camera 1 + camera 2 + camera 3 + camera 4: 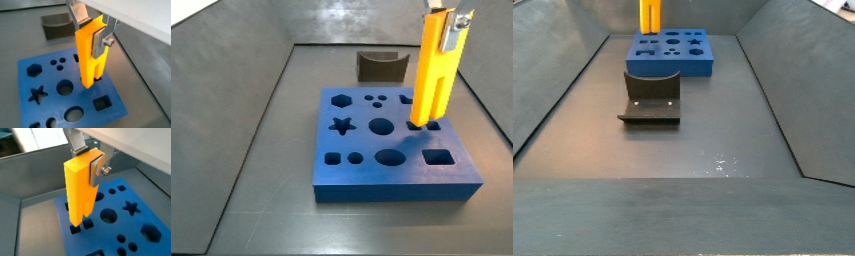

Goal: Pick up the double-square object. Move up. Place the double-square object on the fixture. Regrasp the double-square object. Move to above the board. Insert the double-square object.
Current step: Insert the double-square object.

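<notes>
My gripper [91, 32] is shut on the upper part of the double-square object [89, 55], a slim orange-yellow block held upright with its two square prongs pointing down. In the wrist views the prong tips reach the paired square holes near one edge of the blue board [127, 225]. In a side view the double-square object [432, 70] stands at the board's [372, 160] far right holes; whether the tips have entered them I cannot tell. The dark fixture [382, 66] stands bare behind the board. One silver finger [99, 164] presses flat on the block's side.
The board [671, 52] lies at the far end of the grey tray, with the fixture [651, 95] in front of it there. Sloped grey walls [238, 90] close in the floor. Star, circle, hexagon and square cut-outs [38, 94] cover the board.
</notes>
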Motion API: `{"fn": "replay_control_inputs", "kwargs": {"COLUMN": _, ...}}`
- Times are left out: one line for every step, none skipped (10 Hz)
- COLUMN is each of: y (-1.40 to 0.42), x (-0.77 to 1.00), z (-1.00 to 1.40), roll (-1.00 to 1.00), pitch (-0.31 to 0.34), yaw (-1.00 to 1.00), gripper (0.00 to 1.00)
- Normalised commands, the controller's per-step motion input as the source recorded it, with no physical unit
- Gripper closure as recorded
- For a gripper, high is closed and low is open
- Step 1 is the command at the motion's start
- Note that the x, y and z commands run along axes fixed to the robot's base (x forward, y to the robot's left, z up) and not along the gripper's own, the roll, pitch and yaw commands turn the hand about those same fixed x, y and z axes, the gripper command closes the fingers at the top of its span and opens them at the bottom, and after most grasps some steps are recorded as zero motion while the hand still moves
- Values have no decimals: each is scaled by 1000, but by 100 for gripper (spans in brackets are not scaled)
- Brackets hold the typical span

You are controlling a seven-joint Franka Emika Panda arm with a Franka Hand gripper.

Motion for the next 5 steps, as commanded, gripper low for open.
{"fn": "replay_control_inputs", "kwargs": {"y": 0, "x": 0, "z": -80, "roll": 17, "pitch": 7, "yaw": -1000, "gripper": 100}}
{"fn": "replay_control_inputs", "kwargs": {"y": 0, "x": 0, "z": -86, "roll": 19, "pitch": 9, "yaw": -1000, "gripper": 100}}
{"fn": "replay_control_inputs", "kwargs": {"y": 0, "x": -29, "z": -120, "roll": 40, "pitch": 39, "yaw": -1000, "gripper": 100}}
{"fn": "replay_control_inputs", "kwargs": {"y": 0, "x": -69, "z": -206, "roll": 84, "pitch": 191, "yaw": -889, "gripper": 100}}
{"fn": "replay_control_inputs", "kwargs": {"y": 100, "x": -3, "z": -20, "roll": 124, "pitch": 299, "yaw": -700, "gripper": 100}}
